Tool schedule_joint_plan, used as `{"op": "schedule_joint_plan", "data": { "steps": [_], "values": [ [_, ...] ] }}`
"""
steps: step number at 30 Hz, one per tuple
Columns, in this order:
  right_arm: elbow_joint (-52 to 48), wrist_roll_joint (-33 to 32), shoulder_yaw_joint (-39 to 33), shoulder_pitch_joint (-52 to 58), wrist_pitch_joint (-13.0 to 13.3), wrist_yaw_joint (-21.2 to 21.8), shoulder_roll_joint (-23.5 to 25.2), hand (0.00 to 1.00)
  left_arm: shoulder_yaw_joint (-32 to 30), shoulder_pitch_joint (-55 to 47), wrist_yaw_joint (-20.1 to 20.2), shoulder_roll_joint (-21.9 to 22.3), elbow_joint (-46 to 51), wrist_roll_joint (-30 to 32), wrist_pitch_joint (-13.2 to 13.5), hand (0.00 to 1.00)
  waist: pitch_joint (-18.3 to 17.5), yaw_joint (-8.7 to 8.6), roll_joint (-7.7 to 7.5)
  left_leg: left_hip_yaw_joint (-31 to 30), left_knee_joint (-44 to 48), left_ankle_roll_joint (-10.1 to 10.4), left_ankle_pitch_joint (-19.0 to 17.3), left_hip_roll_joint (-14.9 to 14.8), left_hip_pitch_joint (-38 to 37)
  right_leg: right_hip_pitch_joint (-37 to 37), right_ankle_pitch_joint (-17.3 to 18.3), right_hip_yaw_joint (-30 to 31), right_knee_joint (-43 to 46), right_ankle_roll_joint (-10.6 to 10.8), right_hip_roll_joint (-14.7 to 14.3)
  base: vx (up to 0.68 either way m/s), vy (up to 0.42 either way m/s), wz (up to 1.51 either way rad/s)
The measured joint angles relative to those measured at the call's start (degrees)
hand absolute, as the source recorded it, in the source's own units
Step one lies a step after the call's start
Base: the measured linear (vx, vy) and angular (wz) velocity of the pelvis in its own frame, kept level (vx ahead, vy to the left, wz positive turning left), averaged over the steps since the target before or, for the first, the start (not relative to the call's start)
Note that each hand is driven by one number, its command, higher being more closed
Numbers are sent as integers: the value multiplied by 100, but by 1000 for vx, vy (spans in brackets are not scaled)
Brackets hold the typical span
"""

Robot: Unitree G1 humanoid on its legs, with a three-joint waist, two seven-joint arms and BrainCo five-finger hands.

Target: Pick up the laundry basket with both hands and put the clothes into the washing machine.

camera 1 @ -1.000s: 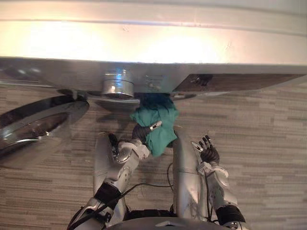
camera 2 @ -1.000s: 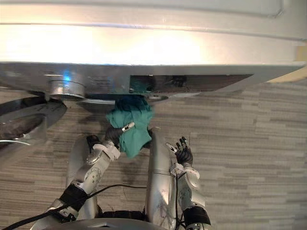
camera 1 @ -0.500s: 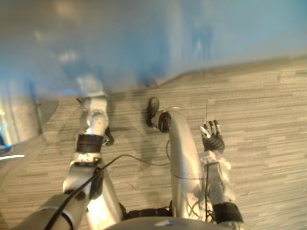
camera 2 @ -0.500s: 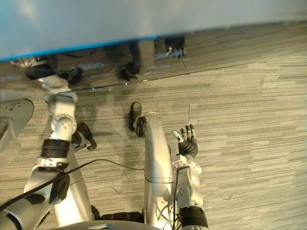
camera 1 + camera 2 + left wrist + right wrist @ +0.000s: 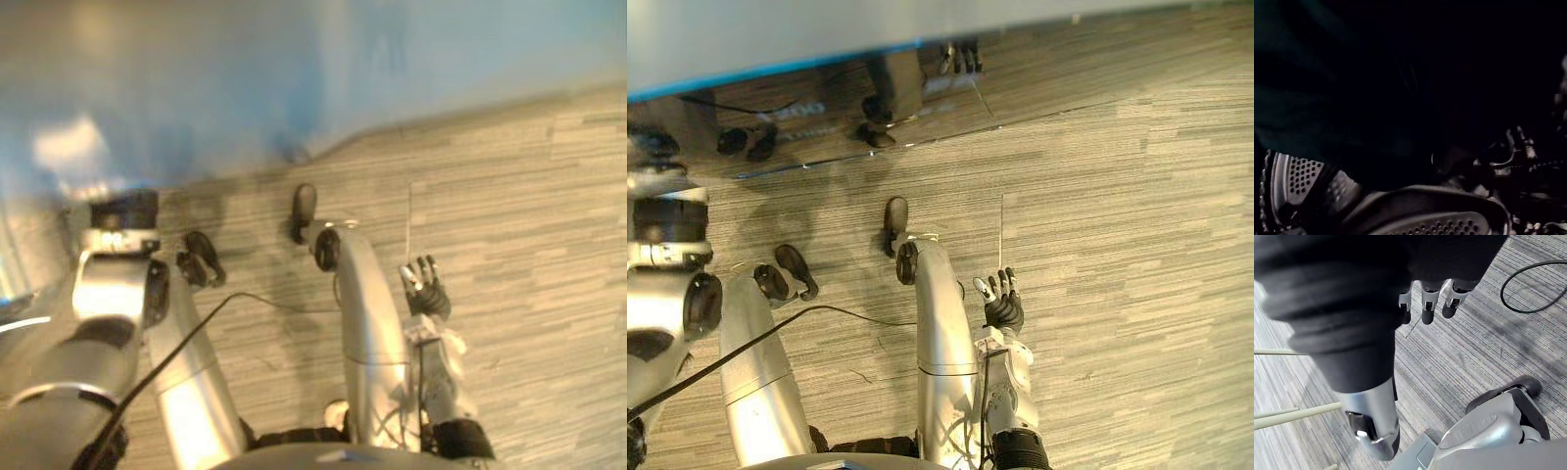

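Striped grey floor (image 5: 1117,196) across most of both eye views. Along its far edge, washing machine (image 5: 823,39): pale front, with a glossy strip below mirroring the floor. In the left wrist view, perforated drum (image 5: 1303,176) metal, pale and curved, under near-blackness. Left arm (image 5: 113,294) raised toward the machine. Above the drum metal, a dim dark-teal mass, perhaps the clothes (image 5: 1298,98); too dark to say for sure. Faint shapes of the left hand (image 5: 1518,147) in the same darkness, grip unreadable. Right hand (image 5: 1002,308) low over the floor, well apart from the machine, fingers (image 5: 1427,308) straight and loosely spread, holding nothing.
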State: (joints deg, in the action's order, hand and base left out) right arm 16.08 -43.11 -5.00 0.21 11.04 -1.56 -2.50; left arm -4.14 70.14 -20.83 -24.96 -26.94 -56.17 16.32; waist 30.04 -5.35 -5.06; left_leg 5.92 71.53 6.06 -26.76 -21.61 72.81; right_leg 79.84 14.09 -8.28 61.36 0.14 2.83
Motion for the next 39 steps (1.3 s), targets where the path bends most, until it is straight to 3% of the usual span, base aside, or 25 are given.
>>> {"op": "schedule_joint_plan", "data": {
  "steps": [1, 2, 3, 5, 8, 11, 13, 15, 18, 22, 26, 28, 31, 39],
  "values": [
    [60, -42, 20, -2, 1, 0, 0, 0, 124, 159, 0, -36, -93, 8, -46, 100, -14, -14, -24, 26, -16, -5, 3, -5, 2, 7, -37, 5, -44, -3, 1, 11, 13, -13],
    [72, -54, 22, -2, 0, 2, 0, 0, 244, 235, 4, -84, -98, 32, -76, 0, -17, -26, -29, 32, -24, -7, 4, -6, 6, 7, -43, 3, -71, 2, 1, 9, 13, -9],
    [114, -56, 21, 1, -1, 2, -1, 0, 343, 296, 9, -135, -97, 69, -102, 0, -17, -35, -29, 37, -29, -9, 5, -7, 8, 4, -59, 2, -97, 25, 1, 4, 13, -8],
    [193, -58, 20, 1, 2, 7, -3, 0, 441, 363, -5, -209, -98, 726, -212, 0, -17, -51, -29, 57, -53, -31, 17, -8, 6, -4, -91, 2, -154, 36, 1, 2, 12, -6],
    [302, -57, 28, 19, 7, 16, 0, 0, 690, 400, -265, -390, -97, 2109, -437, 0, -17, -88, -28, 79, -58, -41, 22, -9, 6, -8, -102, 14, -180, 37, 4, 0, 3, -1],
    [289, -57, 42, 81, 122, 32, 3, 0, 1291, 400, -659, -625, -53, 4126, -967, 0, -18, -87, -26, 91, -58, -45, 24, -8, 5, 0, -116, 21, -177, 26, 12, 0, 0, 0],
    [285, -58, 43, 134, 220, 166, 2, 0, 1791, 399, -815, -712, 163, 5951, -1426, 0, -18, -75, -26, 92, -58, -46, 24, -8, 7, 5, -122, 20, -175, 26, 14, 0, 0, 0],
    [278, -120, 49, 143, 278, 244, 1, 0, 1974, 390, -834, -700, 369, 6764, -1558, 0, -18, -77, -26, 100, -59, -46, 24, -8, 7, 7, -122, 19, -176, 26, 22, 0, 0, 0],
    [275, -203, 74, 146, 306, 265, 0, 0, 1942, 294, -843, -677, 522, 7225, -1585, 0, -19, -78, -26, 139, -64, -48, 23, -8, -1, 18, -122, 38, -177, 27, 36, 0, 0, 0],
    [268, -258, 131, 149, 386, 264, -11, 0, 1433, -226, -896, -474, 816, 7001, -1574, 0, -19, -86, -24, 191, -81, -57, 24, -6, -17, 31, -127, 89, -184, 35, 36, 0, 0, 0],
    [265, -233, 142, 149, 386, 214, -18, 0, 738, -1051, -1017, 55, 1350, 5571, -1132, 0, -17, -84, -20, 208, -86, -66, 21, -5, -29, 34, -127, 109, -180, 35, 35, 0, 0, 0],
    [254, -157, 141, 149, 386, 137, -18, 0, 555, -1524, -1027, 525, 1522, 4720, -850, 0, -16, -71, -17, 208, -93, -66, 21, -3, -35, 35, -127, 115, -167, 35, 35, -6, -9, 2],
    [227, -143, 139, 148, 386, -34, -16, 0, 525, -2046, -1027, 1089, 1542, 4112, -704, 0, -13, -49, -13, 203, -92, -66, 21, 6, -42, 41, -126, 131, -124, 34, 35, -13, -23, 6],
    [134, -27, 4, 147, 433, -248, -35, 0, 650, -3861, -757, 2158, 2232, 3827, -449, 0, 41, 164, 82, 192, -108, -63, 21, 72, -106, 34, -123, 157, -17, 28, 76, -8, -17, 4]
  ]
}}
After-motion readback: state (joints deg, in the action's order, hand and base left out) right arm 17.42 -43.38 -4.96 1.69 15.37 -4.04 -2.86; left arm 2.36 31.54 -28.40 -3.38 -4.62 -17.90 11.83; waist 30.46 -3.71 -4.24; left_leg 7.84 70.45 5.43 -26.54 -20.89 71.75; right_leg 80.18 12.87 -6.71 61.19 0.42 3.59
